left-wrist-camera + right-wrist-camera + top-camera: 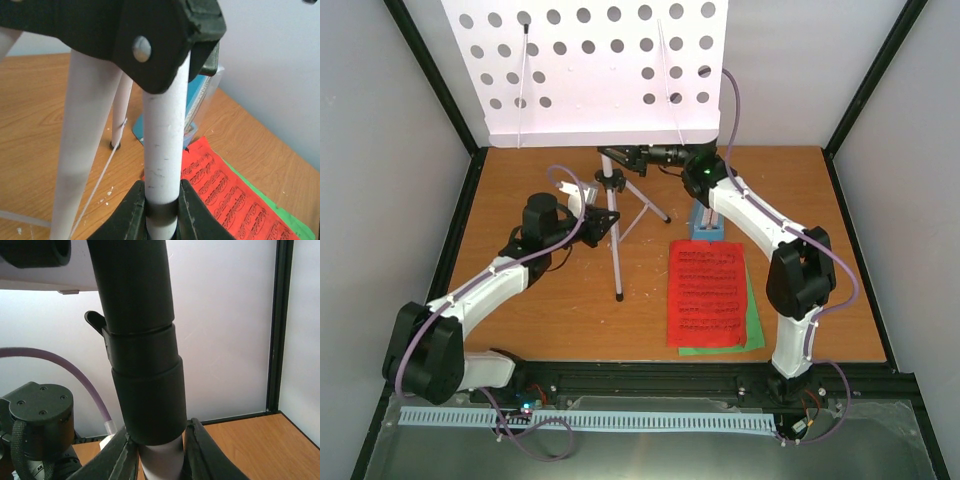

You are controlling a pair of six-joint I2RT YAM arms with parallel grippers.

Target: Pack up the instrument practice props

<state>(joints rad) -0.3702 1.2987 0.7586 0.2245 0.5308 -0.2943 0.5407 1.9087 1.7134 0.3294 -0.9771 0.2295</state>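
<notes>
Probably to fold the white tripod music stand with white perforated tray [617, 255], the left gripper [161, 212] clamps a leg [162, 150] while the right gripper [160, 457] clamps its shaft [161, 462]

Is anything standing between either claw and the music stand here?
Nothing visible does. The left claw is shut on a white tube of the music stand; the right claw grips it just under the black collar.

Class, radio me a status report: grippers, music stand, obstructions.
Left gripper shut on leg of music stand. Right gripper shut on its pole. Stand upright. Red sheet music, metronome beside it, apart.
</notes>
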